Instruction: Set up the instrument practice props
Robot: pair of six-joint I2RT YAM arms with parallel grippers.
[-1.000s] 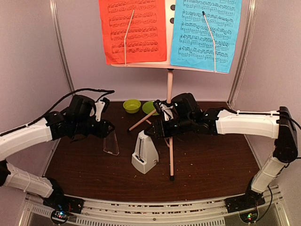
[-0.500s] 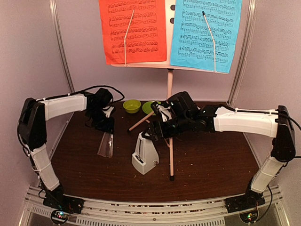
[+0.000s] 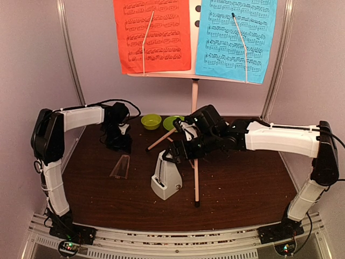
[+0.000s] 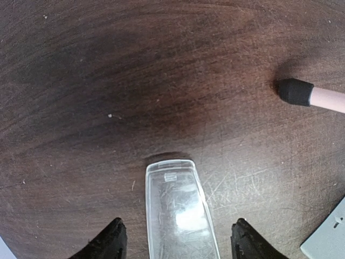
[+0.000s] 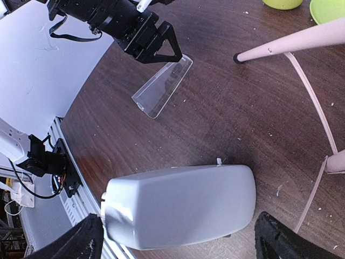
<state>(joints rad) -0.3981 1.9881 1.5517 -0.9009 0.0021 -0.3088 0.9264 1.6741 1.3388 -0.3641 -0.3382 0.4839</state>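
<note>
Metronome (image 3: 166, 175), white, stands on the bench (image 3: 242, 183) just left of the front leg of the pink music stand (image 3: 194, 102). The right tool (image 5: 178, 231) is spread wide, one finger at each side of it, not pressing. The clear cover (image 3: 120, 166) lies flat further left, under the released left tool (image 4: 179, 240). The red page (image 3: 153, 35) and the cyan page (image 3: 237, 38) rest on the stand.

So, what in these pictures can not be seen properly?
Red page and cyan page: top external view, tops cut off by the upper edge; notes too small to read.
Clear cover: left wrist view, near end cut off by the bottom edge.
Metronome: top external view, tip partly hidden by the right hand.
</note>
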